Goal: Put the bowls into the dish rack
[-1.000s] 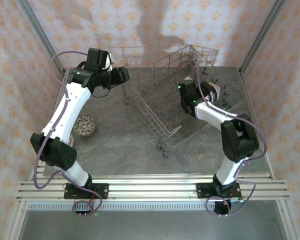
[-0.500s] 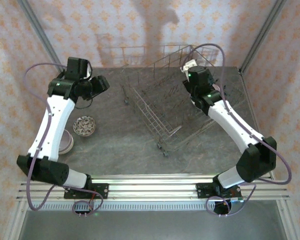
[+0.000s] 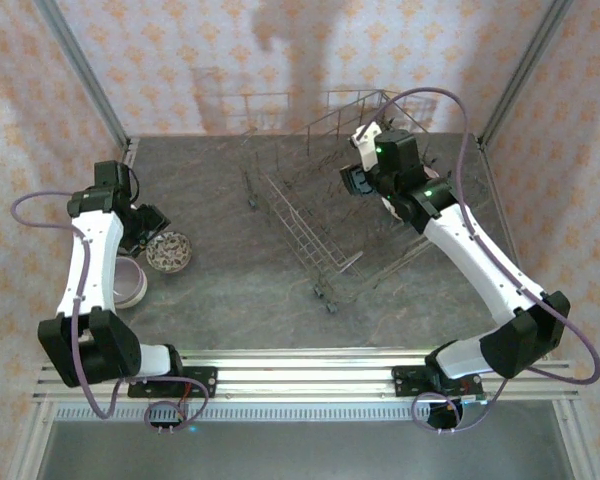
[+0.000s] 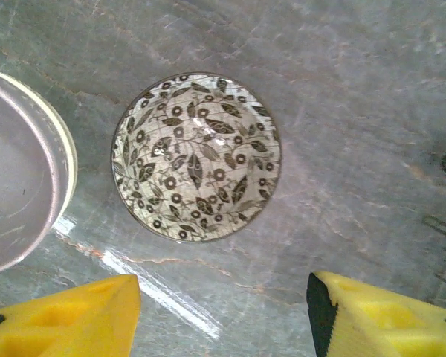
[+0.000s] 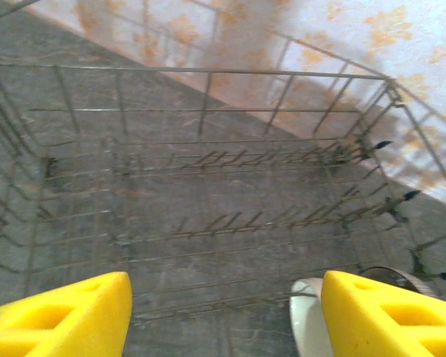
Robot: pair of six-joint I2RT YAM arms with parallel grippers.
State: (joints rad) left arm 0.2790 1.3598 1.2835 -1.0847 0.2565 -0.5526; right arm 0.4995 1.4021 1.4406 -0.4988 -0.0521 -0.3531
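A bowl with a dark leaf pattern (image 4: 197,156) sits upright on the table (image 4: 357,111), just ahead of my left gripper (image 4: 223,320), which hangs open over bare table. A pale mauve bowl (image 4: 15,201) stands to the left of the patterned one. In the top view the left gripper (image 3: 148,224) is beside the patterned bowl (image 3: 168,250) and the mauve bowl (image 3: 130,283). My right gripper (image 5: 227,316) is open above the dish rack (image 5: 208,186), holding nothing. A white bowl (image 5: 306,323) stands in the rack, partly hidden behind the right finger. From above, the right gripper (image 3: 353,182) hovers over the rack (image 3: 310,235).
The wire rack stands skewed at the back middle of the grey stone table, with tall grid sides and rows of tines. Metal frame posts (image 3: 80,70) and patterned walls close in the table's sides and back. The arms' mounting rail (image 3: 300,370) runs along the near edge.
My left arm has swung from the back near the rack out to the left and down over the patterned bowl. My right gripper has lifted and moved left over the rack.
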